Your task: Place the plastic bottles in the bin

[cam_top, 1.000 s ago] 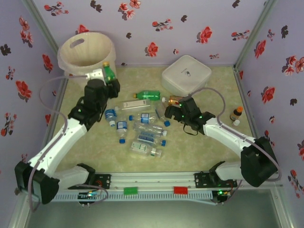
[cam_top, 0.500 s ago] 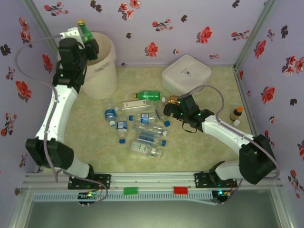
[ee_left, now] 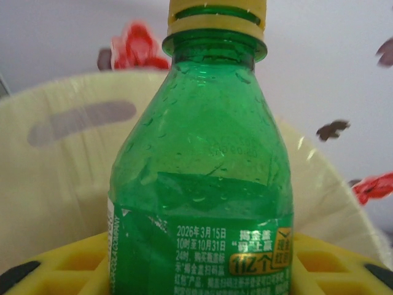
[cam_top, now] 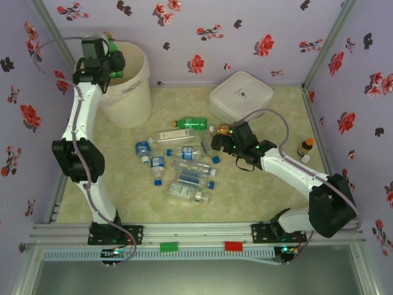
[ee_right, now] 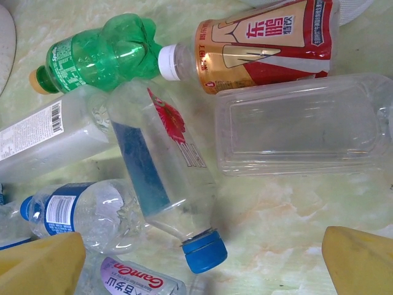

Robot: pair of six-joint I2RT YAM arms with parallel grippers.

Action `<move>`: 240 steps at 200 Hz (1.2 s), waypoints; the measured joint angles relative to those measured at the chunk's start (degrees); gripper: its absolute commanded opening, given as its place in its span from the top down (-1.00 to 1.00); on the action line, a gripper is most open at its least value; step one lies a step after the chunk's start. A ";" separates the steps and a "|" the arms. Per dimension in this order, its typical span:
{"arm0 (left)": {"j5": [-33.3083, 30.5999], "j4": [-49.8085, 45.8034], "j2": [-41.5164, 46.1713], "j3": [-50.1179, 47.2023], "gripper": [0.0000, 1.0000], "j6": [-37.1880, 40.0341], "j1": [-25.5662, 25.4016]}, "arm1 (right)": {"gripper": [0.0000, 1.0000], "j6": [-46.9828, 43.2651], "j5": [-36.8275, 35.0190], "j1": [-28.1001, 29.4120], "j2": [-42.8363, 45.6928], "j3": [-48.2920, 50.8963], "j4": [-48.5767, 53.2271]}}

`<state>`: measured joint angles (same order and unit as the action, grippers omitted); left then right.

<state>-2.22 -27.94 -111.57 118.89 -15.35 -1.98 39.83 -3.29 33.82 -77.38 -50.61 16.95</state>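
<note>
Your left tool (cam_top: 112,60) has swung up over the bin (cam_top: 132,92) at the far-left corner of the desk (cam_top: 270,123), clamped on a green bottle (ee_left: 202,172), while your right tool (cam_top: 220,142) gapes wide above the plastic bottles (cam_top: 184,167) mid-desk: likely light, thin-walled, slick, so grip mid-body gently.
</note>
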 measured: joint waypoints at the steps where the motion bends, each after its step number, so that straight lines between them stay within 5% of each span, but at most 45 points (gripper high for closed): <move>1: 0.02 -0.13 -0.11 0.00 -0.06 0.04 0.00 | -0.99 -0.04 0.00 0.00 0.00 0.00 0.04; 38: 0.44 -3.50 -1.86 0.74 -0.99 1.11 0.15 | -0.99 -0.92 -1.42 0.00 0.00 -0.17 2.14; 91: 0.42 -4.20 -0.37 2.73 -1.00 0.70 0.15 | -0.99 -0.63 -3.21 -1.53 0.00 -0.81 4.46; 129: 0.31 0.26 10.58 -7.04 -1.00 0.94 -2.12 | -0.99 0.37 -2.45 -7.91 0.04 -0.79 5.22; 193: 1.16 12.39 31.91 -31.36 -1.00 3.23 -22.69 | -0.99 -10.45 3.80 -15.96 -2.80 -4.81 6.01; 240: 1.42 19.30 34.45 -54.47 -0.99 -6.08 -32.63 | -0.99 -18.86 5.49 -15.96 -10.88 -10.23 4.22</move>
<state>-0.80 -8.64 -77.12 64.42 -21.43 -34.61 20.97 2.20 17.87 -88.27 -60.84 21.17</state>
